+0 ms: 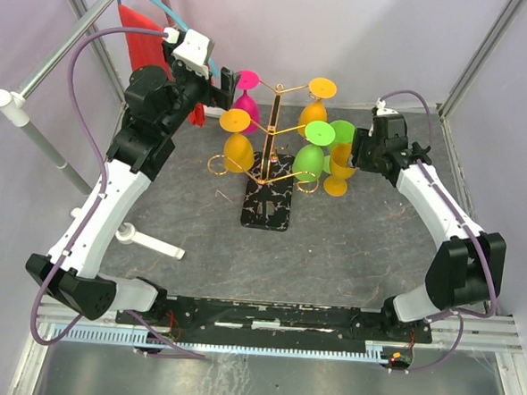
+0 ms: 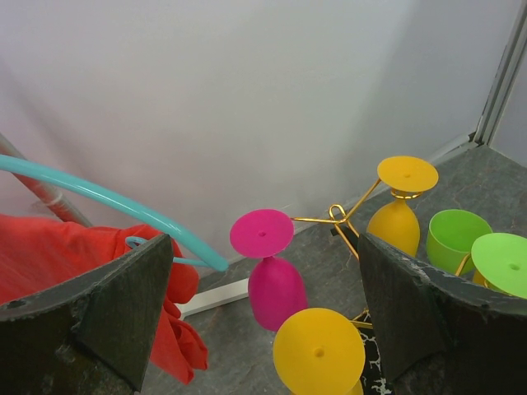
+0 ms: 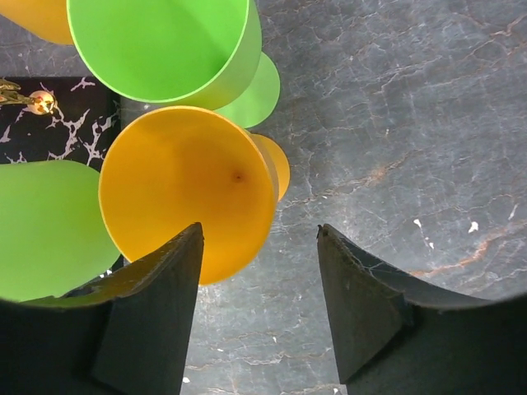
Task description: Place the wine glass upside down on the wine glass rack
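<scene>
Orange wine glass stands upright on the table, just right of the wine glass rack; not yet lifted. Right gripper straddles its rim, jaws apart, no grip evident. Four hung glasses are already inverted. Left gripper is spread wide, empty, just left of the rack. Remaining: grasp, invert, hang.

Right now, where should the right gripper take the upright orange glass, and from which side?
Probably the rim wall on its bare-table side, from above, one finger inside, one outside. The orange glass stands mouth-up, its wide bowl hiding the stem; the upright green glass and the rack crowd its other sides.
</scene>
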Available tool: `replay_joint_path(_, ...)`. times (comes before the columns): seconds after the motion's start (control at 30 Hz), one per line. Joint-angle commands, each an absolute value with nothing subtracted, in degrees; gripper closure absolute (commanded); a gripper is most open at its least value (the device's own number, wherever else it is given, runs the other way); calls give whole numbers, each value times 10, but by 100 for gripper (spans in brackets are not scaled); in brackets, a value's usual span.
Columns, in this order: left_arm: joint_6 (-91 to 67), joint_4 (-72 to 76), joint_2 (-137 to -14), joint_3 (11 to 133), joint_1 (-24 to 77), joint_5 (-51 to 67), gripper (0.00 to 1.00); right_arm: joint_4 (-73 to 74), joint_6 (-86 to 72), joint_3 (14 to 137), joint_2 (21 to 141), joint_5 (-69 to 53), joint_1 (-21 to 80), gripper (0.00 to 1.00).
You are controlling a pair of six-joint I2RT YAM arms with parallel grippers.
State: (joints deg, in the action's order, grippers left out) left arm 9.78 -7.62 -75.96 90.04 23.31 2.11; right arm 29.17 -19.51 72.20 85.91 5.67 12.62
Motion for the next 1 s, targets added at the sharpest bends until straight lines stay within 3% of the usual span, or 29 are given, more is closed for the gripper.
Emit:
replay_joint_path(0.0, 85, -63, -760, 923, 231, 29, 1, 250, -200, 724, 873, 48, 124, 37)
replay_joint_path(0.17, 85, -62, -764, 924, 231, 29, 1, 254, -194, 728, 883, 52, 124, 50)
replay_joint_path(0.47, 81, -67, -774, 929, 231, 30, 1, 322, -147, 770, 868, 87, 124, 99)
replay_joint_path(0.77, 37, -82, -801, 936, 230, 1, 1, 431, -62, 889, 858, 179, 124, 100)
replay_joint_path(0.97, -4, -66, -808, 900, 231, -32, 1, 410, -39, 905, 842, 208, 123, 100)
